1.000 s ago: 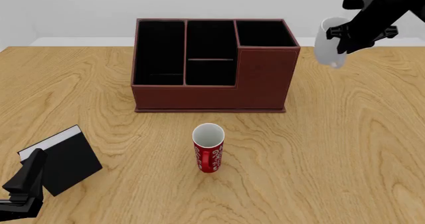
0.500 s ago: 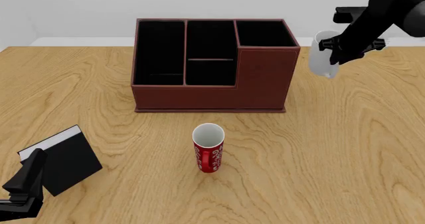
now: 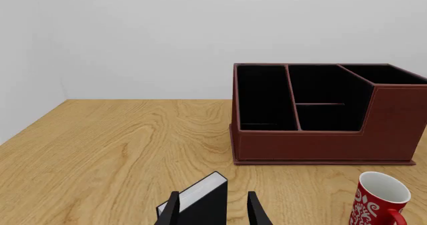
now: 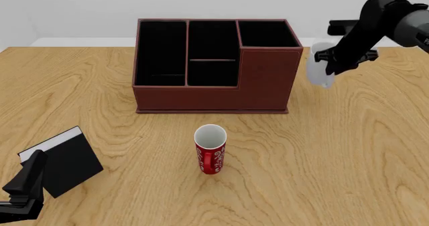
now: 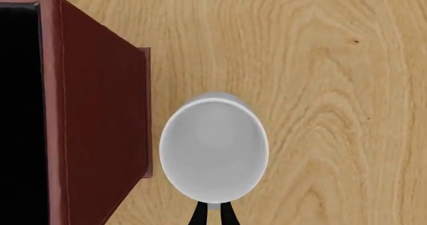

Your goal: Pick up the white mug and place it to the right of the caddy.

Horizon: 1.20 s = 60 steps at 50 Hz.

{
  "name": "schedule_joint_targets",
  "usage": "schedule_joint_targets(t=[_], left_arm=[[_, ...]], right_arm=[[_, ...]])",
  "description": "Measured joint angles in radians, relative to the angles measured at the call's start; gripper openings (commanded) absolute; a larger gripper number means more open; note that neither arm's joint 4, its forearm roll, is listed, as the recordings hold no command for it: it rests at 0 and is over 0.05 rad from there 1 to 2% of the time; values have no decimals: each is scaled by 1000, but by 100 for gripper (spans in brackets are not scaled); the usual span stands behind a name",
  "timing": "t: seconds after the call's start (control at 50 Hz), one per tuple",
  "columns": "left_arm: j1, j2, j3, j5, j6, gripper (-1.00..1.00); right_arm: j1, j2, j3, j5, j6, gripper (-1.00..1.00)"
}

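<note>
Presently, item by item, as seen from beside the table.

White mug (image 4: 320, 68): held in the air at the caddy's right side, close by its tall section, upright or nearly so. Over the last second it has come down and leftward from a higher spot nearer the far right corner. The right wrist view looks straight into its mouth (image 5: 213, 150), with the caddy wall just beside it and bare wood under it.

Right gripper (image 4: 330, 60): clamped on the mug's rim, fingers pinched together at the edge (image 5: 213, 214).

Caddy (image 4: 214, 68): dark red-brown, three black compartments and a taller right section; unmoved.

Left gripper (image 3: 213, 209): parked at the near left corner, fingers apart, the black book's edge showing between them; unchanged.

Red mug (image 4: 210, 149): upright in front of the caddy, not involved.

Table (image 4: 348, 150): wood grain, open to the caddy's right.

Assessment: carrying looks almost done; the mug appears to sit over an acceptable spot. What remains is lowering to the wood and letting go. Risk: brushing the caddy wall on the descent.
</note>
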Motion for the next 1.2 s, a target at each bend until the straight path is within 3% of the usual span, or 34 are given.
schedule_joint_targets(t=[1.2], left_arm=[[0, 0, 0, 0, 0, 100]], right_arm=[[32, 35, 131, -110, 11, -100]])
